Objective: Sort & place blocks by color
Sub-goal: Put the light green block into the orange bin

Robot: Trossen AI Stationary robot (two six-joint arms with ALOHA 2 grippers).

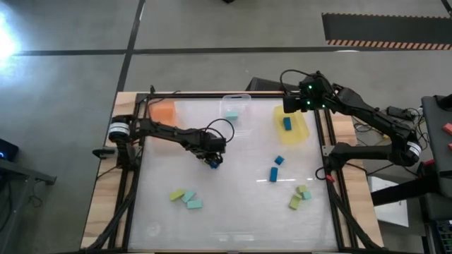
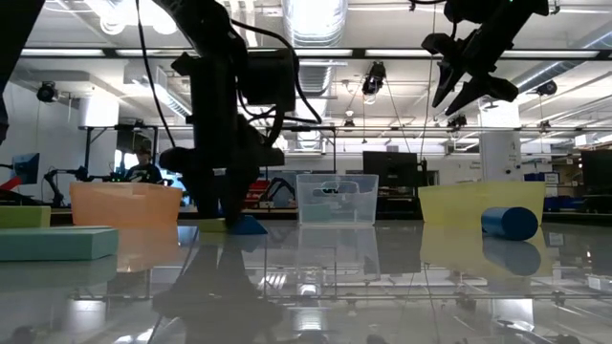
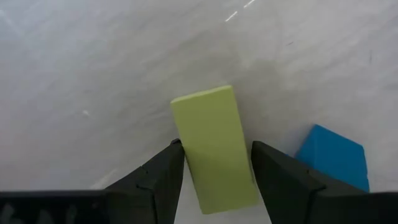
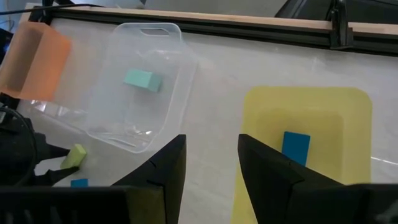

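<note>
Glossy white tabletop (image 1: 233,204) fills the middle of my overhead feed, framed in wood on a grey concrete floor. Along the upper edge I count three trays: an orange tray (image 1: 163,111) at upper left, a clear tray (image 1: 237,106) at centre, a yellow tray (image 1: 292,125) at upper right. I count about a dozen blocks. One teal block (image 1: 232,116) lies in the clear tray and one blue block (image 1: 287,123) in the yellow tray. Loose on the table are three at lower left (image 1: 185,197), two blue ones right of centre (image 1: 275,169), and three near the lower right (image 1: 301,196).

My left arm reaches in low from the left edge, and the left gripper (image 1: 212,156) is down at the table just left of centre. Its fingers (image 3: 158,180) are part open around a yellow-green block (image 3: 216,147), long and flat-faced, with a blue block (image 3: 333,157) just beside it.

My right arm bends up from the right edge. The right gripper (image 1: 295,104) hangs high over the upper end of the yellow tray, fingers spread and holding nothing.
</note>
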